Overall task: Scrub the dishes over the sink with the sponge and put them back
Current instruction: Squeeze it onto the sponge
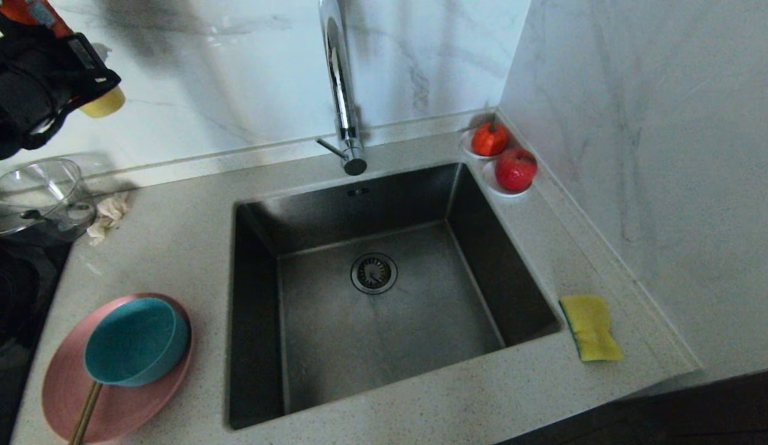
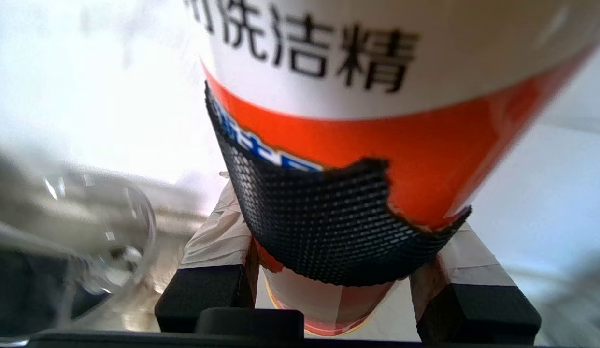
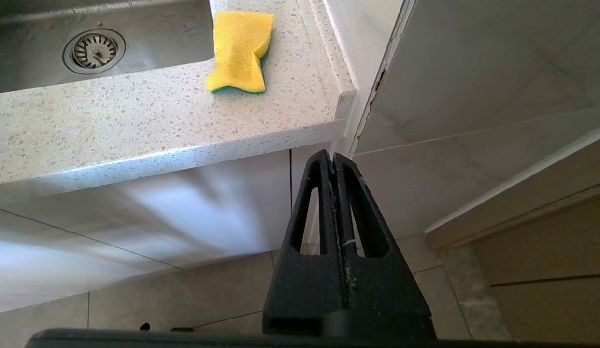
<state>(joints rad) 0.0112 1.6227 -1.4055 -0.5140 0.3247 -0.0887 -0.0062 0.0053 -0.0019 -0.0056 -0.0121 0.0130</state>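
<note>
Speckled countertop (image 1: 174,247): plate (image 1: 62,383), sponge (image 1: 589,326), saucers (image 1: 504,185)

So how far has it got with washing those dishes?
Hardly begun. Nothing looks washed: the teal bowl sits on the pink plate left of the sink, and the sponge lies untouched on the counter to its right. In hand: the left claw grips an orange-and-white bottle raised at the far left. The right claw hangs shut below the counter. All scrubbing and putting back remain.
</note>
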